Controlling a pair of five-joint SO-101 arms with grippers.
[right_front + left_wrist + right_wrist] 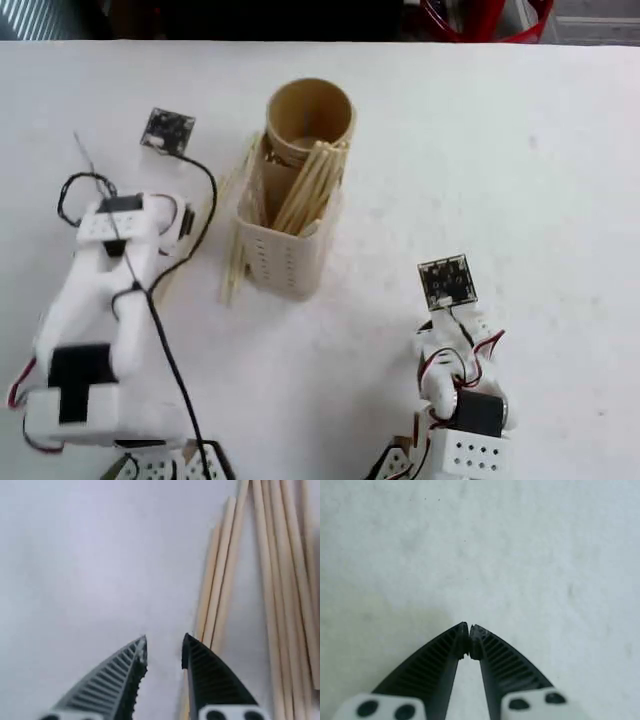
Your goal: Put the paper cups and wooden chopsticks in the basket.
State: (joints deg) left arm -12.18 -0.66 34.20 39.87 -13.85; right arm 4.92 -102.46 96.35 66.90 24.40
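Several loose chopsticks point(220, 580) lie flat on the table point(75, 555) just ahead of your left pincer point(165, 647). They sit off to its dark-finger side, and the nearest pair runs right up to that finger's tip. The pincer is parted by only a narrow gap and grips nothing. Your right pincer point(469, 641) is closed tip to tip on nothing, over bare table.

Seen from above, the basket point(285, 262) stands just past the loose sticks from the left pincer. It already holds 1 paper cup point(310, 115) and a leaning bundle of sticks point(310, 185).

The risks from here, as I judge them:
- The sticks sit outside the gap, not between the fingers, so closing now would likely pinch air or nudge them sideways.
- They are round and packed side by side. A finger pressed down among them could roll them apart, or catch 2 at once and drop 1 on the way.
- They lie thin against the table, so going too low would scrape the fingertips.
- Gripping near 1 end would let the stick droop and strike the basket wall.
- The basket looks light and top-heavy, so a bump could tip it.
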